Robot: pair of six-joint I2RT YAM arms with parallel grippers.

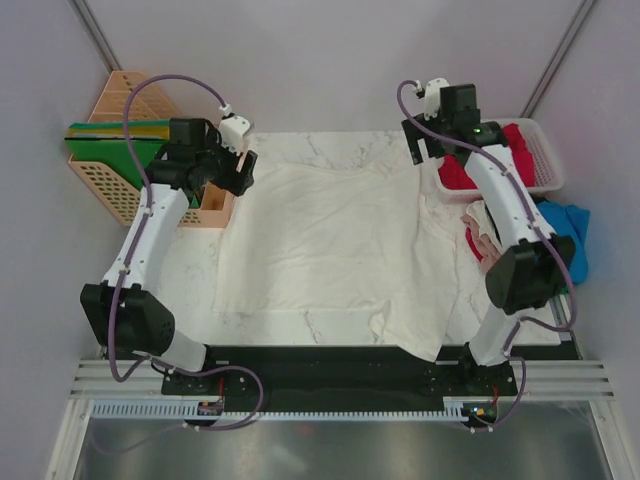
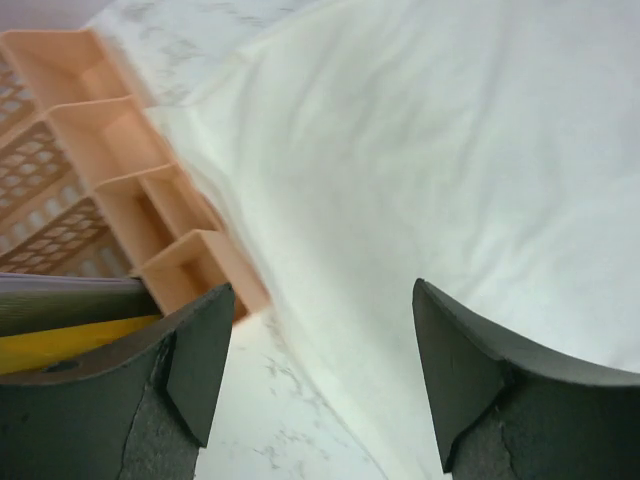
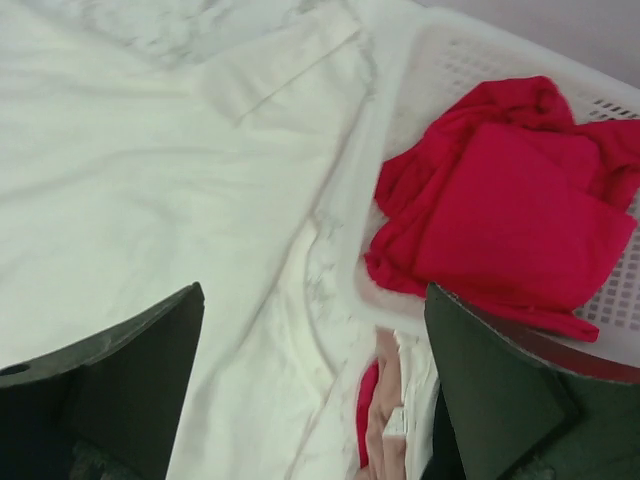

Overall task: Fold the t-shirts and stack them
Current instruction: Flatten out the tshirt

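Note:
A large white t-shirt (image 1: 330,235) lies spread over the marble table, its near right part rumpled and reaching the front edge. My left gripper (image 1: 240,172) hovers open above the shirt's far left corner (image 2: 430,150), with nothing between its fingers (image 2: 195,370). At the shirt's far right sleeve (image 3: 270,70), my right gripper (image 1: 428,150) stands open and empty as well. A red t-shirt (image 3: 510,210) lies crumpled in the white mesh basket (image 1: 545,160). Beside my right arm, a pale beige t-shirt (image 1: 485,225) and a bright blue one (image 1: 568,225) lie in a heap.
An orange plastic organizer (image 1: 115,180) with green folders (image 1: 110,145) stands at the far left, touching the shirt's edge (image 2: 200,200). Bare marble (image 2: 290,420) shows just below the left gripper. The basket sits at the table's far right corner.

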